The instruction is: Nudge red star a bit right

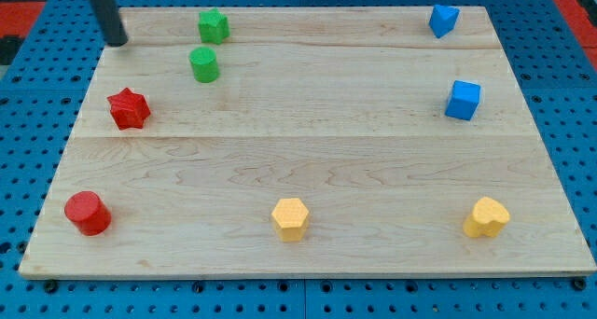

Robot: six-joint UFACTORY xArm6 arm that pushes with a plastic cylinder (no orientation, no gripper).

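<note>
Red star [129, 108] near board's [308, 254] left edge, untouched, below and left of green cylinder [204, 64]. Tip [118, 43], moving, is above it toward view's top, well apart. No jaws on this rod. Approach stage, likely; next, needed dropping to star's left side, then pushing rightward.

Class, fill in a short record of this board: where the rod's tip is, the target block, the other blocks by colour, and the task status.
tip: my tip, top left, above the red star, apart from it
target: red star, left side
green: star, cylinder
blue: two blocks, right
red cylinder
yellow: hexagon, heart
status: no contact yet
</note>
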